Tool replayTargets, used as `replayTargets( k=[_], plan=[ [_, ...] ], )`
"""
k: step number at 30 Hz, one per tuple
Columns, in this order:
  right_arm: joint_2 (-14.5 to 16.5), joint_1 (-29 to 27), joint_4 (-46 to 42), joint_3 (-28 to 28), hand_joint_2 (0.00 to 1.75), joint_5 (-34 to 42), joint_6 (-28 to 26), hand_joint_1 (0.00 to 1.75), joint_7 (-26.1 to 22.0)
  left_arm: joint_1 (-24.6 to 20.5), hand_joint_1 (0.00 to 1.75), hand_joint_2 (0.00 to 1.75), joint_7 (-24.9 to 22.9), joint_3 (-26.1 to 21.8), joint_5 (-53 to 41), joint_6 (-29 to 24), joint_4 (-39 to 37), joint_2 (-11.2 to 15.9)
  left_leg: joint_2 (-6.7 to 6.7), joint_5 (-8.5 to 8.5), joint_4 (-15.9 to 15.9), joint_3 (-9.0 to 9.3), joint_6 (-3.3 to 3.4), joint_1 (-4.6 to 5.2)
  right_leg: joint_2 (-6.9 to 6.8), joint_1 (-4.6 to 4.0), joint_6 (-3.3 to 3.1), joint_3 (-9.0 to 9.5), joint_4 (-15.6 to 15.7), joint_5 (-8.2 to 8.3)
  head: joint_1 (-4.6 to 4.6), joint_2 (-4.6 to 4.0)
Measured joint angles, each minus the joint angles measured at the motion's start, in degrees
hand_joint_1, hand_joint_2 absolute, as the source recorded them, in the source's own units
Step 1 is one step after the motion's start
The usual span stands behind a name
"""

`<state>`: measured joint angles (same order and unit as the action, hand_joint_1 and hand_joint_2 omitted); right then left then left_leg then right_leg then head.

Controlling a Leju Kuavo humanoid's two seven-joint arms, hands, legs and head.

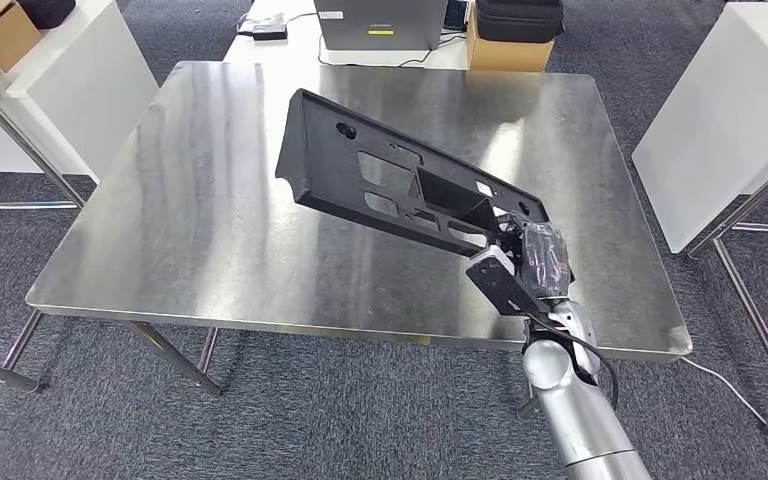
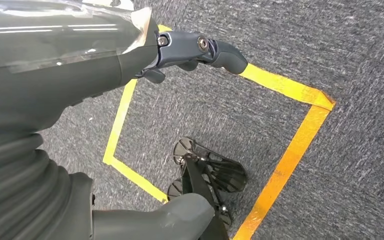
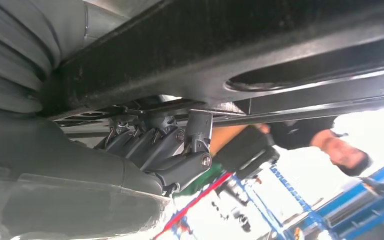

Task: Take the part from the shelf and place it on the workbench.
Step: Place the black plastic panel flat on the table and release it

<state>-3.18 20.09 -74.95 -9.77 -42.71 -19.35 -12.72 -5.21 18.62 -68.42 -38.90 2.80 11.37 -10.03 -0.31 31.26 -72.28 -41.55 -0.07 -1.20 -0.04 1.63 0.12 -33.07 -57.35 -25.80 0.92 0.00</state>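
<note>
The part (image 1: 390, 180) is a long black plastic panel with cut-outs. My right hand (image 1: 525, 262) grips its near right end and holds it tilted above the steel workbench (image 1: 210, 220), the far end raised toward the bench's middle. In the right wrist view the part (image 3: 240, 45) spans the frame with my right hand's fingers (image 3: 155, 145) curled up against its edge. In the left wrist view my left hand (image 2: 190, 52) hangs over the carpet with its fingers apart and nothing in it.
White tables stand at the left (image 1: 80, 70) and at the right (image 1: 730, 110) of the bench. Behind it lie a grey device (image 1: 380, 25) and a cardboard box (image 1: 505, 50). Yellow floor tape (image 2: 290, 150) marks the carpet. A person (image 3: 330, 145) stands nearby.
</note>
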Motion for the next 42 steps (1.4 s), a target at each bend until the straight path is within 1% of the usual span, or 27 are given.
replayTargets(
  k=[2,3,4,6,8,10,12,13,14,15,17,19,20,21,23,24,25,27,28,29,30,31,32,34,35,38,42],
  plan=[
    [-0.2,1.2,1.2,0.0,1.75,-4.3,-0.9,1.75,2.2,-0.1,0.00,1.75,0.1,0.0,-0.1,0.1,0.0,0.0,0.19,-4.04,7.7,3.55,0.27,-0.02,0.08,0.00,0.21,0.22,0.0,-0.14,0.02,0.00],
    [-0.3,1.9,1.7,0.0,1.75,-6.8,-1.4,1.75,3.3,-0.1,0.00,1.75,0.1,0.0,-0.2,0.1,0.0,0.0,0.23,-5.39,11.2,5.22,0.47,0.06,0.11,-0.15,0.43,0.26,0.0,-0.26,-0.01,0.00],
    [-0.4,2.5,2.2,0.0,1.75,-9.4,-2.0,1.75,4.6,-0.2,0.00,1.75,0.2,0.0,-0.3,0.2,0.0,0.0,0.22,-5.96,13.3,6.22,0.69,0.20,0.12,-0.29,0.70,0.27,0.0,-0.36,-0.01,0.00],
    [-0.6,3.7,3.1,0.0,1.75,-14.6,-2.8,1.75,7.2,-0.4,0.00,1.75,0.2,0.0,-0.5,0.4,0.0,0.0,0.08,-5.89,14.0,6.51,1.29,0.62,0.09,-0.50,1.47,0.31,0.2,-0.43,-0.04,0.00],
    [-0.8,4.8,4.0,-0.1,1.75,-19.2,-2.9,1.75,9.4,-0.4,0.00,1.75,0.2,0.0,-0.6,0.6,0.0,0.0,0.03,-6.18,14.5,6.88,2.21,0.64,0.02,-0.57,2.16,0.11,-0.1,-0.73,-0.08,0.00],
    [-1.0,6.0,5.3,-0.2,1.75,-22.6,-2.6,1.75,11.0,-0.6,0.00,1.75,0.2,0.0,-0.7,0.7,0.0,0.1,0.06,-6.47,15.0,7.30,3.03,0.52,-0.01,-0.66,2.11,-1.79,-4.0,-2.67,-0.22,0.00],
    [-1.1,7.1,7.2,-0.4,1.75,-25.5,-2.3,1.75,12.4,-0.7,0.00,1.75,0.1,0.0,-0.7,0.7,0.0,0.1,0.04,-6.38,15.0,7.40,3.37,0.68,0.01,-0.63,1.72,-5.88,-12.0,-5.74,-0.34,0.00],
    [-1.1,7.6,8.4,-0.4,1.75,-27.1,-2.3,1.75,13.1,-0.7,0.00,1.75,0.1,0.0,-0.7,0.8,0.0,0.1,-0.04,-6.32,15.0,7.46,3.45,0.78,0.01,-0.66,1.75,-7.80,-15.4,-6.68,-0.38,0.00],
    [-1.1,8.1,9.7,-0.5,1.75,-29.1,-2.4,1.75,14.0,-0.7,0.00,1.75,0.0,0.0,-0.7,0.8,0.0,0.1,-0.15,-6.25,15.0,7.54,3.52,0.88,0.02,-0.70,1.96,-8.82,-16.9,-6.69,-0.43,0.00],
    [-1.1,8.6,11.1,-0.7,1.75,-31.0,-2.6,1.75,14.8,-0.7,0.00,1.75,0.0,0.0,-0.7,0.8,0.0,0.1,-0.29,-6.18,15.0,7.66,3.54,0.99,0.02,-0.74,2.28,-8.59,-15.9,-5.71,-0.47,0.00],
    [-1.2,9.8,13.6,-0.9,1.75,-33.9,-2.8,1.75,16.0,-0.8,0.00,1.75,-0.1,0.0,-0.6,0.8,0.0,0.1,-0.58,-5.98,15.0,7.95,3.48,1.17,0.01,-0.85,2.66,-5.17,-8.0,-2.02,-0.49,0.00],
    [-1.1,10.8,15.4,-1.1,1.75,-34.6,-3.2,1.75,16.3,-0.8,0.00,1.75,-0.1,0.0,-0.6,0.7,0.0,0.1,-0.79,-5.68,14.9,8.05,3.12,1.46,0.02,-1.14,2.22,-1.90,-1.1,0.66,-0.45,0.00],
    [-1.1,11.2,16.1,-1.3,1.75,-34.8,-3.4,1.75,16.4,-0.8,0.00,1.75,-0.1,0.0,-0.6,0.7,0.0,0.1,-0.84,-5.56,14.9,8.05,2.92,1.52,0.03,-1.28,1.88,-1.25,0.3,1.13,-0.42,0.00],
    [-1.1,11.6,16.6,-1.3,1.75,-34.8,-3.5,1.75,16.4,-0.8,0.00,1.75,-0.1,0.0,-0.6,0.7,0.0,0.1,-0.87,-5.46,14.9,8.03,2.68,1.55,0.04,-1.44,1.56,-1.14,0.4,1.19,-0.39,0.00],
    [-1.0,12.1,17.5,-1.5,1.75,-35.0,-3.6,1.75,16.5,-0.8,0.00,1.75,-0.2,-0.1,-0.6,0.7,0.0,0.2,-0.83,-5.01,14.5,7.91,2.14,1.38,0.04,-0.96,0.96,-0.91,0.7,1.24,-0.40,0.00],
    [-0.9,12.4,17.8,-1.5,1.75,-35.1,-3.6,1.75,16.5,-0.8,0.00,1.75,-0.2,-0.1,-0.6,0.7,0.0,0.2,-0.75,-4.22,13.4,7.48,1.81,1.26,0.00,-0.67,0.52,-0.66,0.9,1.22,-0.34,0.00],
    [-0.8,12.6,18.1,-1.6,1.75,-35.1,-3.6,1.75,16.5,-0.8,0.00,1.75,-0.2,-0.1,-0.6,0.7,0.0,0.2,-0.64,-2.84,11.0,6.45,1.45,1.10,-0.03,-0.35,0.14,-0.39,1.1,1.20,-0.29,0.00],
    [-0.6,12.8,18.6,-1.7,1.75,-35.2,-3.5,1.75,16.6,-0.8,0.00,1.75,-0.2,-0.1,-0.6,0.7,0.0,0.2,-0.41,0.79,3.3,2.66,0.73,0.66,-0.09,-0.31,-0.33,-0.12,1.1,1.02,-0.16,0.00],
    [-0.5,12.9,19.0,-1.8,1.75,-35.5,-3.5,1.75,16.7,-0.8,0.00,1.75,-0.2,-0.1,-0.6,0.7,0.0,0.3,-0.30,2.00,-0.3,0.64,0.41,0.45,-0.08,-0.31,-0.37,-0.04,1.1,0.95,-0.18,0.00],
    [-0.4,13.0,19.5,-1.8,1.75,-36.1,-3.5,1.75,17.2,-0.8,0.00,1.75,-0.2,-0.1,-0.6,0.6,0.0,0.3,-0.20,2.16,-2.2,-0.70,0.15,0.25,-0.06,-0.29,-0.36,0.05,1.1,0.85,-0.16,0.00],
    [-0.4,13.2,20.3,-1.9,1.75,-37.3,-3.5,1.75,17.9,-0.8,0.00,1.75,-0.2,-0.1,-0.6,0.6,0.0,0.3,-0.07,1.09,-1.9,-0.94,-0.04,0.05,-0.03,-0.23,-0.30,0.17,1.1,0.75,-0.15,0.00],
    [-0.4,13.5,21.3,-2.0,1.75,-38.9,-3.6,1.75,18.9,-0.8,0.00,1.75,-0.2,-0.1,-0.6,0.6,0.0,0.4,0.05,-0.95,0.8,0.02,-0.15,-0.16,0.02,-0.14,-0.15,0.34,1.0,0.63,-0.16,0.00],
    [-0.4,14.1,22.6,-2.1,1.75,-40.9,-3.8,1.75,20.1,-0.8,0.00,1.75,-0.2,-0.1,-0.6,0.6,0.0,0.4,0.14,-3.45,5.0,1.85,-0.23,-0.35,0.08,-0.06,0.10,0.54,1.0,0.45,-0.14,0.00],
    [-0.6,15.6,25.8,-2.3,1.75,-44.2,-4.6,1.75,22.6,-0.8,0.00,1.75,-0.2,-0.1,-0.7,0.6,0.0,0.5,0.11,-6.50,12.4,5.27,-0.10,-0.42,0.16,-0.35,0.66,0.68,0.9,0.06,-0.13,0.00],
    [-0.8,16.4,27.6,-2.3,1.75,-45.4,-5.1,1.75,23.8,-0.9,0.00,1.75,-0.2,-0.1,-0.8,0.6,0.0,0.5,0.03,-6.97,14.2,6.07,0.02,-0.39,0.17,-0.69,0.81,0.66,0.7,-0.12,-0.21,0.00],
    [-1.5,18.2,32.9,-2.5,1.75,-46.8,-6.2,1.75,27.3,-0.8,0.00,1.75,-0.4,-0.1,-1.5,0.9,0.0,0.5,-0.28,-6.92,14.6,6.20,0.43,0.22,0.05,-1.24,0.98,0.63,0.7,-0.26,-0.45,0.00],
    [-2.6,19.3,38.3,-2.3,1.75,-47.1,-6.5,1.75,30.1,-0.8,0.00,1.75,-0.2,-0.1,-2.1,1.8,0.0,0.6,-0.54,-6.80,14.6,6.16,1.39,1.04,-0.14,-0.86,1.27,0.72,1.0,-0.17,-0.43,0.00]
  ],
)
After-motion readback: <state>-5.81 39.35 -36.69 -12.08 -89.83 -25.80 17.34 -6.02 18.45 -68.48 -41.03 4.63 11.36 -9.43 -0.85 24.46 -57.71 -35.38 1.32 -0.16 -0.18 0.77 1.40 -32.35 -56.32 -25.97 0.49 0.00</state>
